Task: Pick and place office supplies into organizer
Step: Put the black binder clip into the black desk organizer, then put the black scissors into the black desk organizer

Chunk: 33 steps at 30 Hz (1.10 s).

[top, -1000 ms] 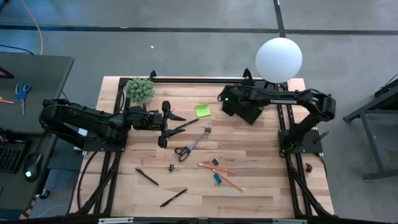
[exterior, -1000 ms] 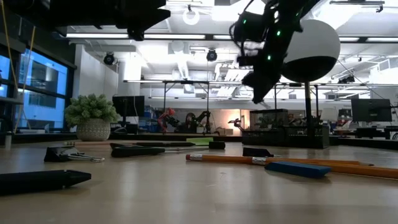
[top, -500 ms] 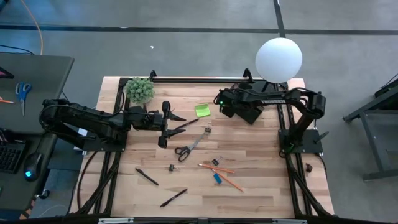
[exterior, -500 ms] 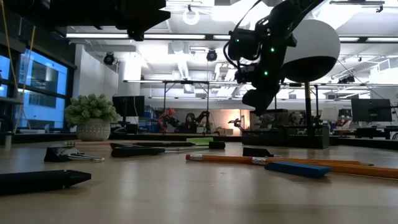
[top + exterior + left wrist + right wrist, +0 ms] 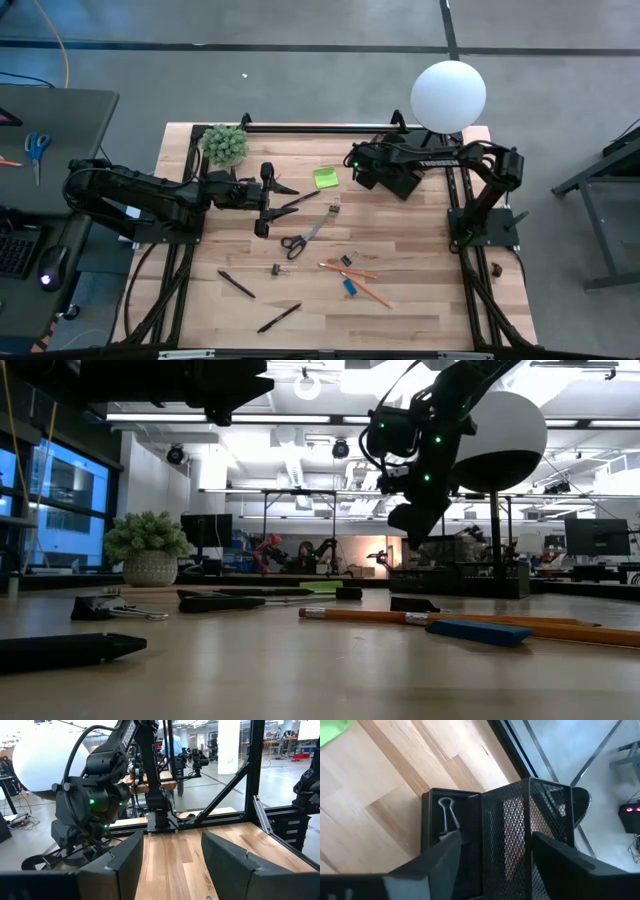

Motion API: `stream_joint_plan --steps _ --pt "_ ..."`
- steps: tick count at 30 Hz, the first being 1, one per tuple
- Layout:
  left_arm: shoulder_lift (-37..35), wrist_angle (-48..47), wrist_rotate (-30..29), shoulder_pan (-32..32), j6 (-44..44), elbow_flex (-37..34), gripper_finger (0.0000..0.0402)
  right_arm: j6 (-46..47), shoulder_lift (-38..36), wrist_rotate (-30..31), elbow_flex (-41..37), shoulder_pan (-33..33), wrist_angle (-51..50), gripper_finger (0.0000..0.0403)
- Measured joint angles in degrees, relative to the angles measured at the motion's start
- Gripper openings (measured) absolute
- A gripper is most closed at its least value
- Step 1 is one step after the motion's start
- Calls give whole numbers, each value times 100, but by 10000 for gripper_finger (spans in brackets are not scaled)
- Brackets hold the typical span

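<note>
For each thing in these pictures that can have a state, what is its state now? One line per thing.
Right gripper: open, hovering above the organizer.
Left gripper: open, empty, above the table.
Organizer: upright, a binder clip lying in its low compartment.
Black-handled scissors: flat on the table, blades shut.
Sticky-note pad: flat on the table, outside the organizer.
Orange pencil: lying on the table.
Globe lamp: upright.

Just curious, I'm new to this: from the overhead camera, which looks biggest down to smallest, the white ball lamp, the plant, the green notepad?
1. White ball lamp
2. Plant
3. Green notepad
</note>
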Motion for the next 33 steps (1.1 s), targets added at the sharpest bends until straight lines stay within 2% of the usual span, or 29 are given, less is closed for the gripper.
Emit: stream_joint_plan --steps 7,14,18,22,29,33 --pt "0 -53 0 2 8 0 189 24 -39 -206 0 147 11 255" --pt "0 -153 -161 0 158 0 189 259 -496 -920 0 624 314 256" --pt "0 -175 -455 2 157 0 189 350 -848 -510 0 868 283 254" --pt "0 -175 -470 2 157 0 189 373 -1137 -77 0 988 175 253" --pt "0 -229 -468 2 162 0 189 777 -1288 -160 0 990 -163 252" --pt "0 -229 -468 2 162 0 189 912 -1159 -477 0 939 -29 252"
